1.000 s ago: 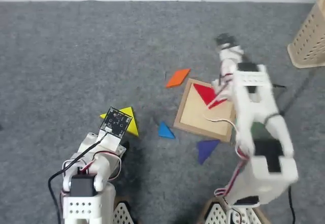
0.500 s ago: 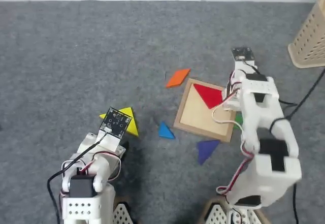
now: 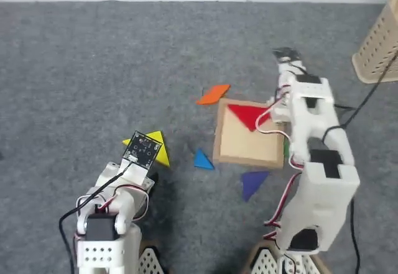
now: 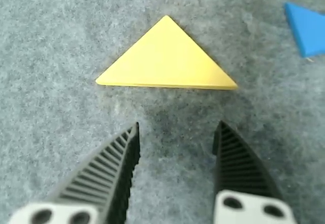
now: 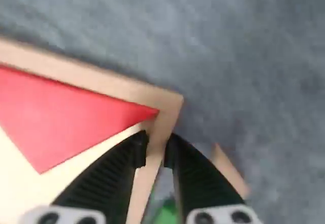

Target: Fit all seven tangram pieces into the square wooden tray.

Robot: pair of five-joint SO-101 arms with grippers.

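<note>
We see the right pincer [image 5: 156, 140] pinching the right rim of the square wooden tray [image 3: 249, 146] close to its far right corner, one finger inside and one outside. A red triangle [image 3: 247, 114] lies in the tray's far part. The left pincer [image 4: 175, 132] hangs spread on the near side of a yellow triangle [image 4: 165, 56] on the grey counter [image 3: 93, 69], not touching it. Outside the tray lie an orange parallelogram [image 3: 213, 94] by its far left corner, a small blue triangle [image 3: 202, 159] to its left and a dark blue triangle [image 3: 253, 182] on its near side.

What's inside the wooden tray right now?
One red triangle against the wooden tray's far edge; the rest visible is bare. The right arm covers its right edge.
</note>
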